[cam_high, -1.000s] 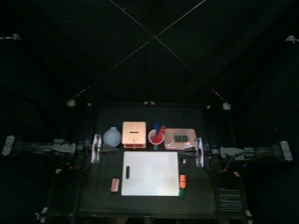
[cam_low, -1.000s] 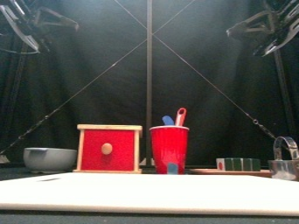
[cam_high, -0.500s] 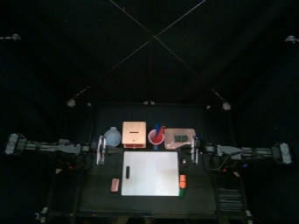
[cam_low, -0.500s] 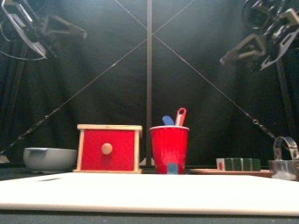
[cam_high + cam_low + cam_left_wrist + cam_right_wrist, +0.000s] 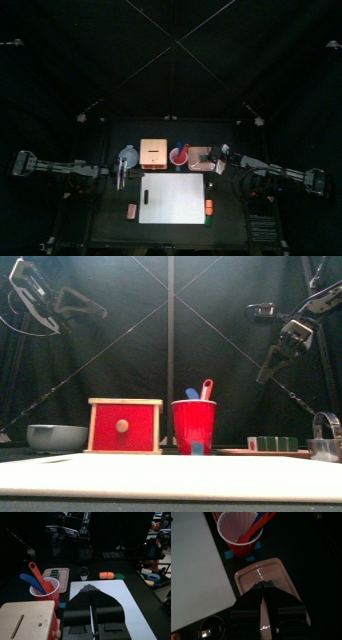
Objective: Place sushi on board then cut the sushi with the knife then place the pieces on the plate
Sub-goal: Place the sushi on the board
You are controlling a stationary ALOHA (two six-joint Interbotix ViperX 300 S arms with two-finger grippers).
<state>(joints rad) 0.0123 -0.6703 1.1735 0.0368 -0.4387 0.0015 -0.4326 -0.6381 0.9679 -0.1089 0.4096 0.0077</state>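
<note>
The dark green sushi roll point(image 5: 278, 443) lies on the pink tray point(image 5: 238, 452) at the back right; it shows too in the left wrist view point(image 5: 53, 573). A red cup point(image 5: 194, 426) holds a blue knife point(image 5: 193, 393) and a red knife point(image 5: 206, 388). Nothing lies on the white board point(image 5: 175, 197). My right gripper point(image 5: 264, 585) hangs above the tray point(image 5: 250, 576) with its jaws together, hiding the sushi there. High over the board's left side, my left gripper point(image 5: 91, 587) is shut and holds nothing.
A wooden box with a red drawer front point(image 5: 124, 426) stands left of the cup, and a blue-grey bowl point(image 5: 56, 437) further left. The metal bucket point(image 5: 326, 436) is at the far right. Orange point(image 5: 209, 205), green point(image 5: 210, 214) and pink point(image 5: 131, 210) toys flank the board.
Both arms have swung inward from their rest poses. The right gripper has come down and back over the tray; the left has moved toward the board.
</note>
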